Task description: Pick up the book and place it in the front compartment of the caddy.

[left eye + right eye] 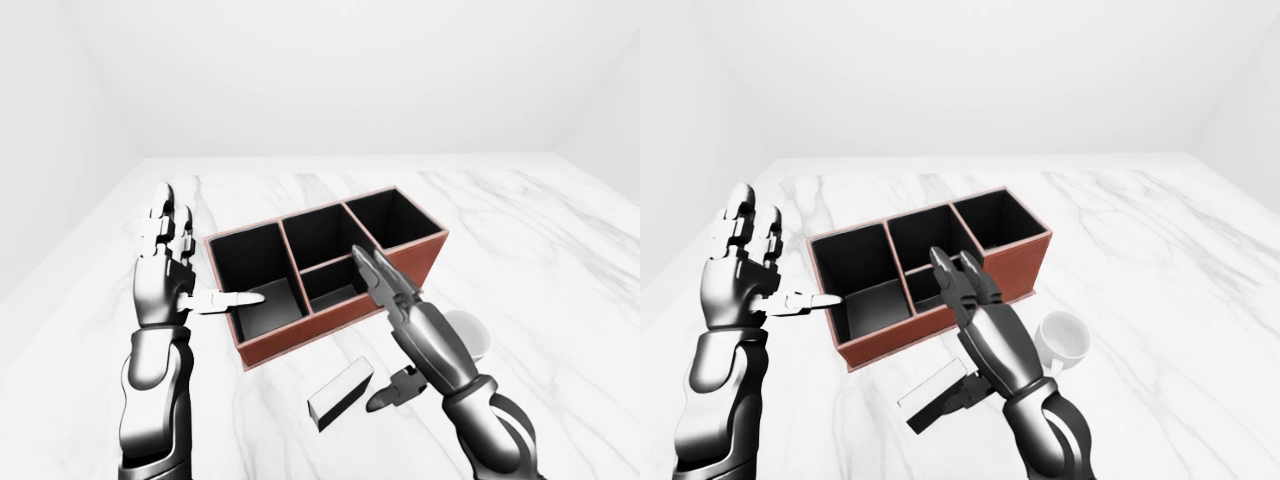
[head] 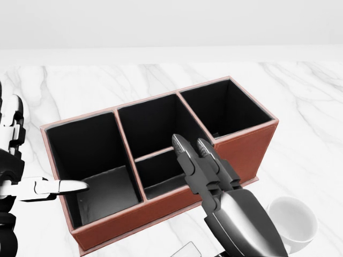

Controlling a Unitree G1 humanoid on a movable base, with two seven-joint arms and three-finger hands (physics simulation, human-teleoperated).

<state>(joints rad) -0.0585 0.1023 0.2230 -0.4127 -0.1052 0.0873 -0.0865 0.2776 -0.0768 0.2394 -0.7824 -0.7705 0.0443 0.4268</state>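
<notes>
The book (image 1: 340,392), a small dark block with a white edge, lies flat on the marble table just below the caddy in the left-eye view. The red-brown caddy (image 2: 134,218) has black compartments; its middle one is split, with a small lower section (image 2: 161,172). My right hand (image 1: 388,322) is open, its fingers stretched over the caddy's lower wall and its thumb (image 1: 386,397) hanging close to the right of the book, holding nothing. My left hand (image 1: 190,272) is open too, fingers up, its thumb pointing into the caddy's left compartment.
A white cup (image 2: 293,218) stands on the table to the right of my right hand, below the caddy's right end. The marble table (image 1: 520,240) runs on around the caddy to a white wall at the top.
</notes>
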